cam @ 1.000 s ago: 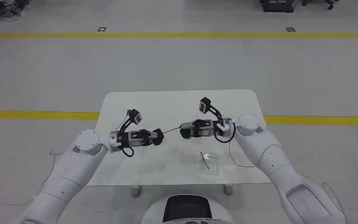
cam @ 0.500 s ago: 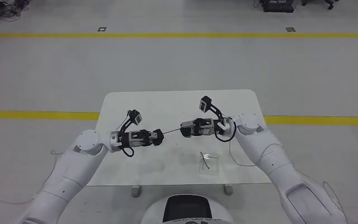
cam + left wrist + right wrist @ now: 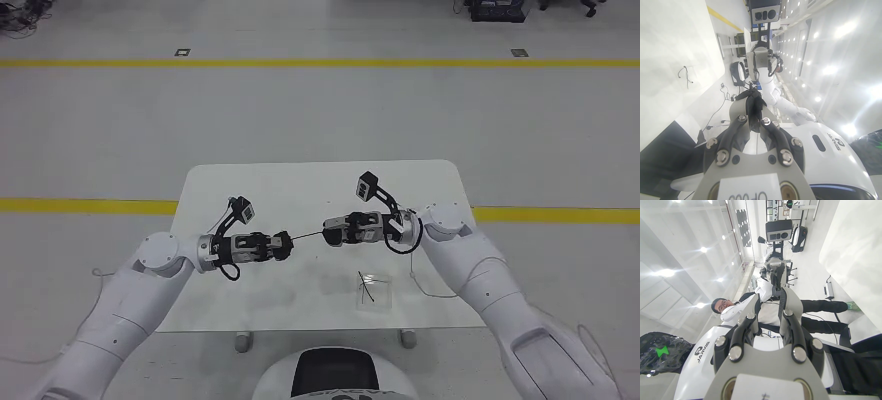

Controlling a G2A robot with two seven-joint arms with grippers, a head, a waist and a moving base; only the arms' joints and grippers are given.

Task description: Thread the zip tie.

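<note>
L end effector (image 3: 284, 240) clamped on zip tie (image 3: 305, 236), held in air over counter (image 3: 300, 185). Tie runs as a thin line twd R end effector (image 3: 326, 232), fingers apart. Tie's far tip too thin to see, so contact w/ R can't be told. A few loose ties (image 3: 368, 285) lie near counter's front edge.

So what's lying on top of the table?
A few loose black zip ties lie on the table near its front edge. The arms above it cover the surface beneath them.
</note>
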